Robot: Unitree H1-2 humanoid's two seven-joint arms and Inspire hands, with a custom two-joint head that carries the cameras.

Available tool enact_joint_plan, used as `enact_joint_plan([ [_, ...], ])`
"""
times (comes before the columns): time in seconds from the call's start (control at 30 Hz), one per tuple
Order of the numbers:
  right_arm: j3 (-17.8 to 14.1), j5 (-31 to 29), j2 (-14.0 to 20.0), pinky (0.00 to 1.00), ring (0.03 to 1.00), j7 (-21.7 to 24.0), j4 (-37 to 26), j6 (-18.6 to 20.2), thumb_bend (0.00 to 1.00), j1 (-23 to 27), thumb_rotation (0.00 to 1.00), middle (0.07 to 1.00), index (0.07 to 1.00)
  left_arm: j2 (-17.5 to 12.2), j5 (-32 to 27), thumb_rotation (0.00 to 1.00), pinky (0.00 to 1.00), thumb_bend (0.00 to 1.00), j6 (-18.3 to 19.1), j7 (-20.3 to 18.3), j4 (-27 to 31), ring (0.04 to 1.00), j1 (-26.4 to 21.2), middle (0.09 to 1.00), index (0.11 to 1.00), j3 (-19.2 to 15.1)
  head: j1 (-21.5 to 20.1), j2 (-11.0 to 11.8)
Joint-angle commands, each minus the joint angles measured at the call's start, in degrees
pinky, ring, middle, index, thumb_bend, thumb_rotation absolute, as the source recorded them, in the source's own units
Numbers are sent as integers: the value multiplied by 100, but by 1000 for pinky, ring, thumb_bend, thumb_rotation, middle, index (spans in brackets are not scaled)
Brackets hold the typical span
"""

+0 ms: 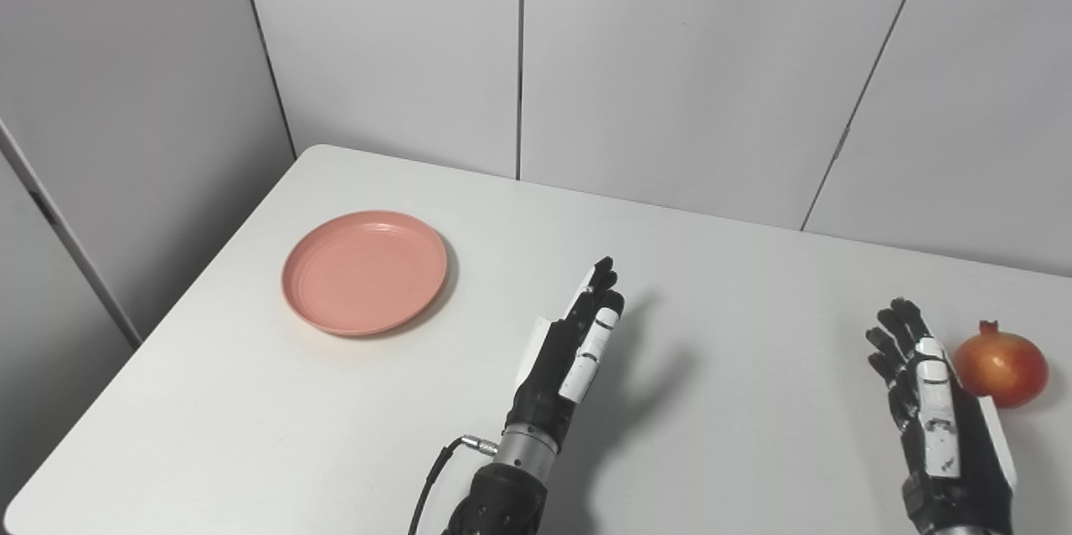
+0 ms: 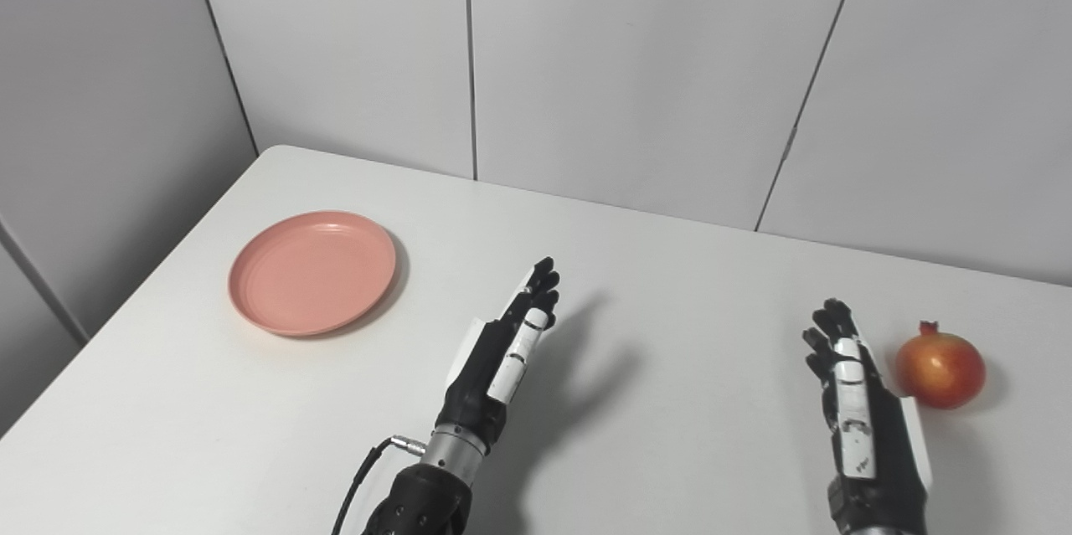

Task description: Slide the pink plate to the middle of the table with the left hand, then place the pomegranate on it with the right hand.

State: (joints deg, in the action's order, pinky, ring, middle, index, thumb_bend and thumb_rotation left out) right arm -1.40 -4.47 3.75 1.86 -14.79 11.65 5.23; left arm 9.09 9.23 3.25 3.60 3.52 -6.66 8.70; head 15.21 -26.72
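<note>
Fingers [image 1: 601,292] of the robot's black-and-white left hand [image 1: 569,355] stretch straight and close together, edge-on above the white table [image 1: 737,284], holding nothing. The left hand hangs near the middle of the tabletop, its thumb side up, and throws a soft shadow to its right. A black cable loops out beside its silver wrist at the near edge.

The black-and-white right hand [image 2: 863,418] comes up from the lower right, its fingers extended and slightly spread, curled on nothing. The right hand's thumb side faces the cameras. Just beside it, on its far right side, the round red-and-orange pomegranate [image 2: 940,370] sits on the table with its small crown pointing up. Whether the hand's edge touches the fruit cannot be told; the fingers do not wrap it.

Farther back and to the left, the shallow round pink plastic plate [image 1: 364,271] lies flat and bare on the table, near the left edge and well apart from both hands. The left hand's fingertips point roughly toward the far wall, to the right of the plate.

Behind the table, plain pale grey wall panels [image 1: 670,58] meet in thin dark seams.
</note>
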Motion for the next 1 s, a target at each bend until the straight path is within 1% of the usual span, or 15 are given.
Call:
enact_joint_plan([
  [0.0, -27, -39, -6, 953, 923, 32, -71, -260, 232, 142, 1000, 930, 924, 51, 43, 1000, 940, 507, -149, 82, 286, 957, -265, 972, 955, -28, 10, 13],
  [0.1, -26, -42, -1, 947, 921, 44, -11, -326, 221, 152, 1000, 930, 926, 12, 90, 1000, 934, 489, -109, 95, 399, 953, -362, 971, 954, -95, 24, 34],
  [0.2, -15, -18, 13, 938, 920, 56, 71, -412, 218, 154, 1000, 931, 928, -44, 171, 1000, 933, 499, 78, 87, 550, 953, -481, 968, 952, -147, 47, 82],
  [0.3, -16, -8, -6, 938, 920, 35, 115, -431, 214, 158, 1000, 931, 927, -81, 210, 1000, 947, 510, 186, 75, 636, 953, -568, 962, 944, -193, 61, 109],
  [0.43, -8, 8, -35, 935, 920, 19, 161, -487, 196, 156, 1000, 930, 926, -152, 143, 1000, 952, 490, 220, 68, 731, 945, -747, 956, 938, -324, 83, 149],
  [0.5, -7, -4, -35, 929, 919, 30, 188, -532, 196, 148, 1000, 929, 925, -198, 114, 1000, 943, 482, 174, 85, 779, 945, -830, 957, 942, -406, 87, 164],
  [0.63, -5, -15, -39, 928, 916, 38, 218, -562, 205, 143, 1000, 925, 922, -310, 76, 1000, 909, 478, 80, 150, 856, 937, -1017, 957, 941, -605, 101, 178],
  [0.7, -4, -11, -41, 933, 915, 33, 219, -551, 206, 137, 1000, 924, 920, -403, -22, 1000, 916, 473, -3, 123, 841, 942, -1126, 962, 946, -741, 110, 185],
  [0.77, 1, -1, -39, 939, 915, 32, 215, -551, 206, 124, 1000, 925, 922, -492, -97, 1000, 933, 489, -75, 122, 828, 953, -1202, 971, 957, -869, 121, 199],
  [0.87, 4, -4, -36, 942, 914, 39, 223, -570, 204, 113, 1000, 926, 925, -560, -197, 1000, 938, 499, -135, 178, 809, 945, -1256, 966, 952, -1027, 140, 214],
  [0.97, 3, -14, -36, 952, 920, 44, 218, -558, 194, 99, 1000, 929, 928, -633, -341, 1000, 956, 510, -6, 291, 878, 946, -1332, 965, 954, -1305, 172, 236],
])
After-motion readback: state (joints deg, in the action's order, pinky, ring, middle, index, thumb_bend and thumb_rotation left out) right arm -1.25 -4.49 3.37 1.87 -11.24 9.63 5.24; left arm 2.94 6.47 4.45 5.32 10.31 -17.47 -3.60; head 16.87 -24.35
